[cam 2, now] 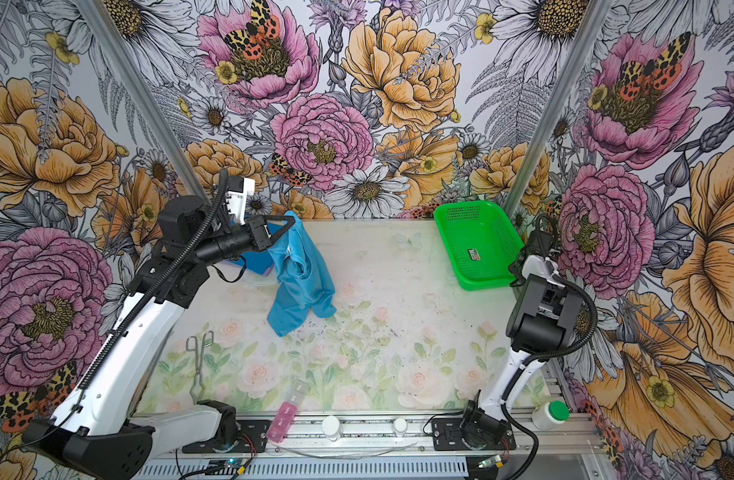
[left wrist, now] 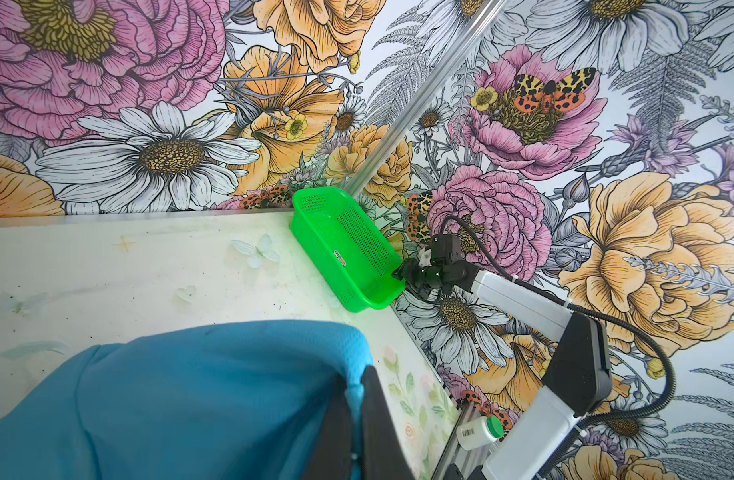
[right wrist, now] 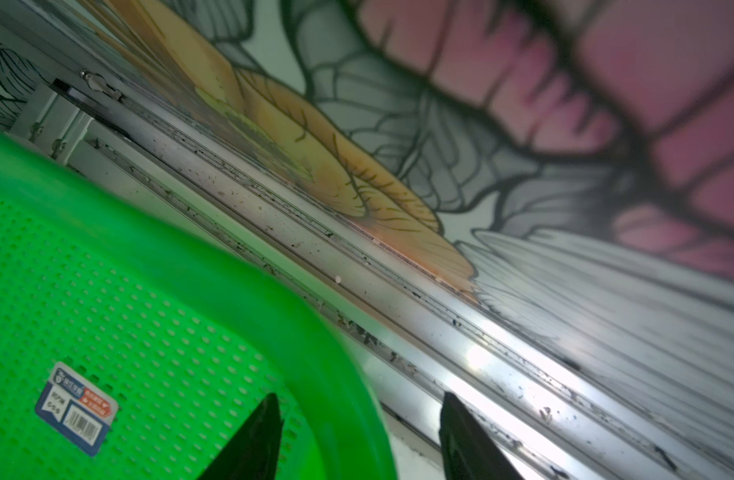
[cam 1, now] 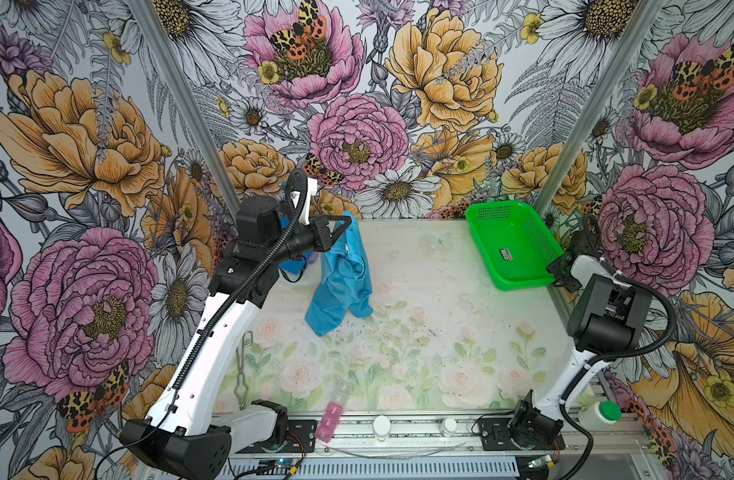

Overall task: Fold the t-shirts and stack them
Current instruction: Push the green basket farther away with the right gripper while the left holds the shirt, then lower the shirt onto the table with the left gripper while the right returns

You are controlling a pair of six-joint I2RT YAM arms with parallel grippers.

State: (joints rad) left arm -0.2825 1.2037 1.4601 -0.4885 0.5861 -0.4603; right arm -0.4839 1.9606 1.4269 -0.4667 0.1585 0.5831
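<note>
While the shirt (cam 1: 341, 286) is pinched by the left gripper (cam 1: 348, 223) at the table's (cam 1: 440, 299) rear left, its lower end trailing on the surface, it should be laid flat mid-table before folding; the basket (cam 1: 519, 285) rim is straddled by the spread right gripper (right wrist: 359, 397)

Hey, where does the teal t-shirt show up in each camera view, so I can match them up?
Both top views: the teal t-shirt hangs draped, left of centre.
Left wrist view: it fills the lower left of the picture.
Right wrist view: not in it.
Shared landmark: the green basket, seen in all four views.
</note>
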